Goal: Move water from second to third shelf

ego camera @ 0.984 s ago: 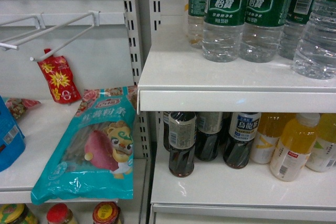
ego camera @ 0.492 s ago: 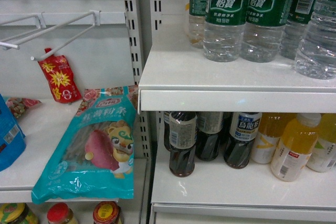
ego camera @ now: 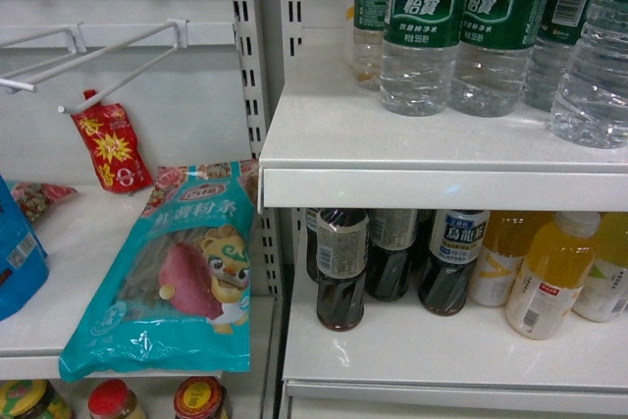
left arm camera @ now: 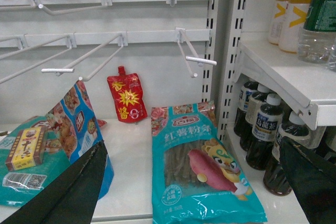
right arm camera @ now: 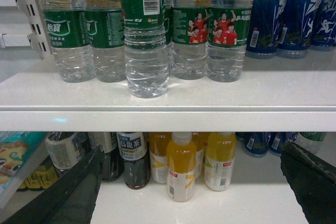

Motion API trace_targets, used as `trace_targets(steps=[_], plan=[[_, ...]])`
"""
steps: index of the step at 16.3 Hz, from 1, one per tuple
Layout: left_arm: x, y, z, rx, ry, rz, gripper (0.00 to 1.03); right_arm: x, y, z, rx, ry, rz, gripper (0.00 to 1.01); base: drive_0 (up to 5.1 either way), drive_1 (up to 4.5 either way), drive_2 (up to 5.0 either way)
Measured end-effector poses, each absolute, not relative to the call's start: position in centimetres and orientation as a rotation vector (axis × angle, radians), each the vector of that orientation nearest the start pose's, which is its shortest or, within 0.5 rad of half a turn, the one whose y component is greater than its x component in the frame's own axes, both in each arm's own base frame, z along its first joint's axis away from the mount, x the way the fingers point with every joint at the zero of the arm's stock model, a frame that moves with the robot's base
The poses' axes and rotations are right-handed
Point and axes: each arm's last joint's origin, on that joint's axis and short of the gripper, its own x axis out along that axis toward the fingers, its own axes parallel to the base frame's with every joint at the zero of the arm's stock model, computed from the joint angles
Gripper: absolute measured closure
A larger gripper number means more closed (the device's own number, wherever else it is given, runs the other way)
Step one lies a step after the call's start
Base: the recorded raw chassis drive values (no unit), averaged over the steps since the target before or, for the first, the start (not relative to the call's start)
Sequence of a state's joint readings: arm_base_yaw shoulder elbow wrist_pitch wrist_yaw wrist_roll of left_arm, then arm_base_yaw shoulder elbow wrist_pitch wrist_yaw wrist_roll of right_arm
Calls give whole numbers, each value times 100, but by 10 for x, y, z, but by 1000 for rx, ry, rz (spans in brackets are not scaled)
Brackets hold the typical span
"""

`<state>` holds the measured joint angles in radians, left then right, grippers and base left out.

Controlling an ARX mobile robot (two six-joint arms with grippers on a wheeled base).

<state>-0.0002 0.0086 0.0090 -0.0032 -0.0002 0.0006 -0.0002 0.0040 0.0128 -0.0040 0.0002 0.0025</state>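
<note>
white store shelving fills every view. nearest, the right gripper (right arm camera: 191,192) hangs with fingers (right arm camera: 68,192) spread wide and empty, below the upper shelf (right arm camera: 168,111). ahead and above them the water (right arm camera: 147,35) stands upright at that shelf's front edge, others behind. the left gripper (left arm camera: 194,192), also spread and empty, faces snack bags (left arm camera: 202,166), farther off.

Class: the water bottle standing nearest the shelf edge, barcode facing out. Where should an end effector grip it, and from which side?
Grip the front water bottle on its ribbed body just below the green label, coming straight in from the open shelf front. It stands upright ahead of the row, so its two sides look free; other bottles crowd it only from behind.
</note>
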Motion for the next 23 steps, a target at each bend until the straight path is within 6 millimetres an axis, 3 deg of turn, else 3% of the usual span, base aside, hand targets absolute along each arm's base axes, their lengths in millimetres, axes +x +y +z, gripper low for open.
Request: trace_targets(steps=[23], plan=[[98, 0, 166, 1, 2, 1, 5, 97, 0, 167, 2, -4, 0, 3, 0, 0, 0]])
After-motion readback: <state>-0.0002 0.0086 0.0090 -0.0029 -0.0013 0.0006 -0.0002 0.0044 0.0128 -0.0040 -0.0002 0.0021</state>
